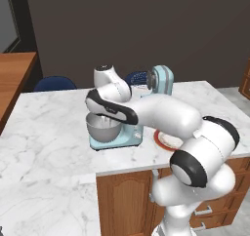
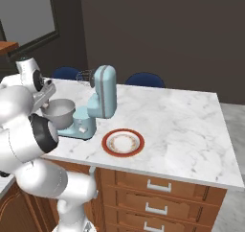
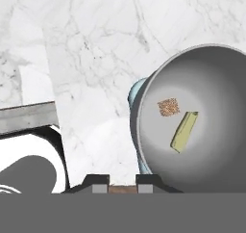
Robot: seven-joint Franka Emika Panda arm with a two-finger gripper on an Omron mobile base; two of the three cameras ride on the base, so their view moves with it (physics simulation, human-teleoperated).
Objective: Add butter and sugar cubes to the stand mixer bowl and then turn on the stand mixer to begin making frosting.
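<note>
The light blue stand mixer (image 1: 161, 80) (image 2: 103, 94) stands on the marble counter with its head tilted back and the whisk (image 2: 85, 76) raised. Its grey metal bowl (image 1: 102, 128) (image 2: 60, 112) (image 3: 211, 83) sits on the base. Inside the bowl lie the pale yellow butter (image 3: 184, 131) and one tan sugar cube (image 3: 168, 107). My gripper (image 3: 122, 184) hovers above the bowl's near rim, shut on a second brown sugar cube (image 3: 122, 189), which shows as a thin strip between the fingertips.
A white plate with a red-orange rim (image 1: 163, 140) (image 2: 123, 142) lies on the counter right of the mixer. Blue chairs (image 1: 54, 83) (image 2: 143, 79) stand behind the island. A wooden table (image 1: 14, 74) is at the far left. Drawers (image 2: 158, 185) front the island.
</note>
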